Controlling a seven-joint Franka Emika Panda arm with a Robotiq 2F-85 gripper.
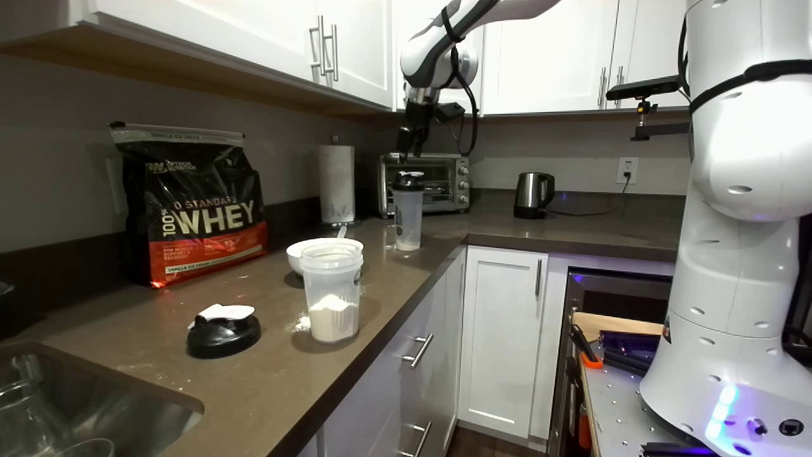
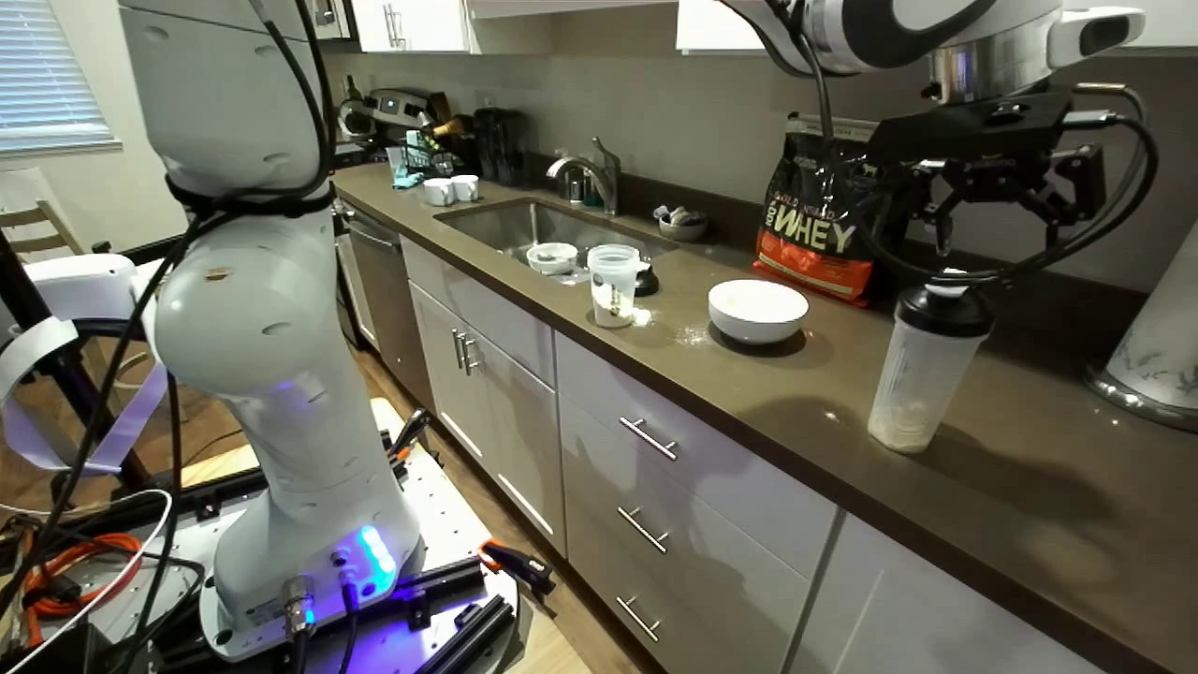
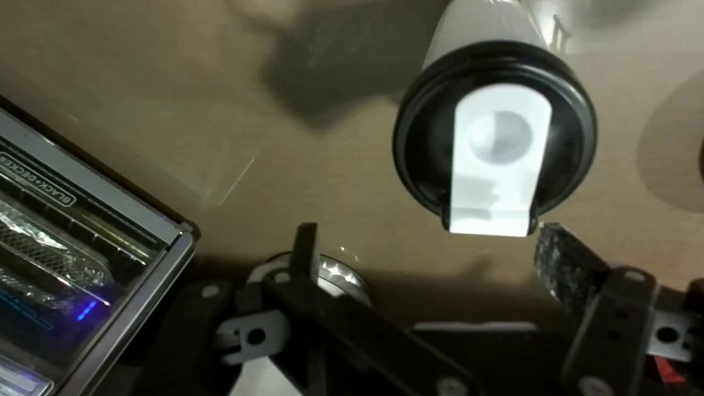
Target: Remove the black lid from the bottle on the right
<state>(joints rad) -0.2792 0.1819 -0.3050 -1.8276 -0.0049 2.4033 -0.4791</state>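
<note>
One black flip-top lid [image 2: 943, 314] sits on slim shaker bottle [image 2: 922, 388], right of white bowl [image 2: 756, 320] in exterior view. Your gripper [image 3: 430, 250] hangs above, wide and empty. Descend off-centre, you may topple bottle; twist unbraced, whole bottle may spin.

The robot's glossy white, rounded base [image 1: 704, 365] carries a glowing blue light strip [image 1: 721, 412]; above it the smooth white arm [image 1: 739, 152] shows grey oval marks [image 1: 739, 190] and a black strap [image 1: 764, 70]. Well apart from the base come looping black cables [image 2: 1153, 168], a silvery metal collar [image 2: 987, 77] and the black, jointed hand [image 3: 428, 247], bearing grey metal brackets [image 3: 275, 327], round screws [image 3: 451, 386] and a pale-speckled black pad [image 3: 564, 264].
</note>
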